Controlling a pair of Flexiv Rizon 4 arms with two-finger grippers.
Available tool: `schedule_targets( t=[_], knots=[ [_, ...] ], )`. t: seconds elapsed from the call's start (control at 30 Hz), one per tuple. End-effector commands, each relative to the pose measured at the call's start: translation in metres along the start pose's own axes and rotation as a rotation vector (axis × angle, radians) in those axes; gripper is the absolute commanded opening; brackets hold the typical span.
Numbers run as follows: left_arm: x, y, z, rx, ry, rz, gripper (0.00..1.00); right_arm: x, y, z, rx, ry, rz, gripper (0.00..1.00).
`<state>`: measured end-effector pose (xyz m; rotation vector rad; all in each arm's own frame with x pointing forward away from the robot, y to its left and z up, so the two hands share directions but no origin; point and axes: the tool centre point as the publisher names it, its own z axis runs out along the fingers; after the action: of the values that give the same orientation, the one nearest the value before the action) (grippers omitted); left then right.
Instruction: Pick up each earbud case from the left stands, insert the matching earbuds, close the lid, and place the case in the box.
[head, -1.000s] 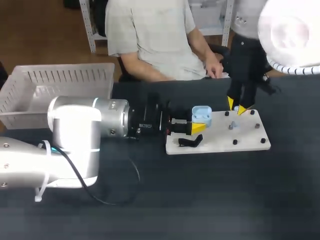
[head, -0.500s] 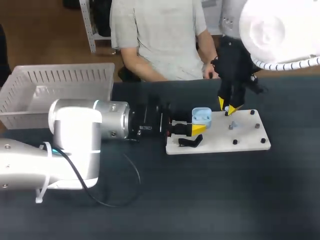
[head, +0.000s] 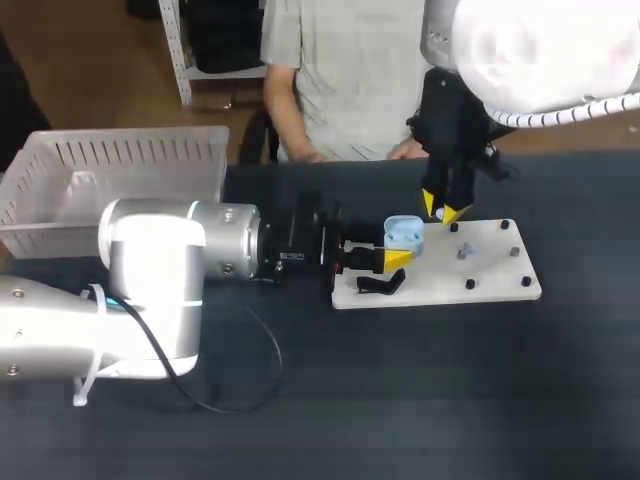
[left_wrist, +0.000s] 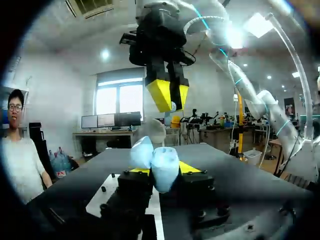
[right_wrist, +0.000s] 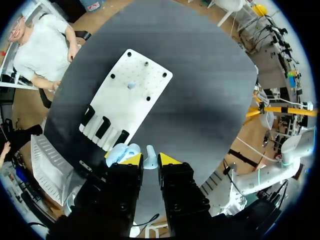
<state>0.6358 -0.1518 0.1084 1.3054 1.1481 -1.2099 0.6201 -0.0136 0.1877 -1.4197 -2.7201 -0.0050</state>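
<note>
Presently the left gripper (left_wrist: 161, 172) lies low along the table (head: 450, 380), and its fingers are clamped on the case (left_wrist: 159, 159) from both sides. The case is light blue, its lid stands open, and it is held over the end of the white board (head: 480, 280) that carries the black stands (right_wrist: 102, 127). Whether the case touches the board cannot be told. The right gripper (head: 443, 212) hangs tips down above the case, slightly to one side of it and clear of it. Its fingers are drawn close and pinch a small white earbud (right_wrist: 150, 155) between the yellow tips. In the right wrist view the open case shows just under and beside one fingertip, so the earbud is above the case and not in it. A second earbud (right_wrist: 131, 85) sits near the middle of the board, well apart from both grippers. The box (head: 60, 190), a pale slatted basket, stands at the far left of the table, well apart from the board.
</note>
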Motion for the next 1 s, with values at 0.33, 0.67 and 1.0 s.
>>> schedule_targets(
  t=[0.33, 0.67, 1.0],
  knots=[
    [0.001, 0.0, 0.001, -0.002, -0.002, 0.003, 0.0, 0.0, 0.0, -0.001, 0.003, 0.0, 0.001, 0.0],
    [0.001, 0.0, 0.001, -0.002, -0.002, 0.003, 0.0, 0.01, 0.008, 0.0, -0.007, 0.012, -0.015, 0.0],
    [0.001, 0.0, 0.001, -0.002, -0.002, 0.003, 0.0, 0.018, 0.019, 0.004, 0.018, 0.034, 0.023, 0.0]
  ],
)
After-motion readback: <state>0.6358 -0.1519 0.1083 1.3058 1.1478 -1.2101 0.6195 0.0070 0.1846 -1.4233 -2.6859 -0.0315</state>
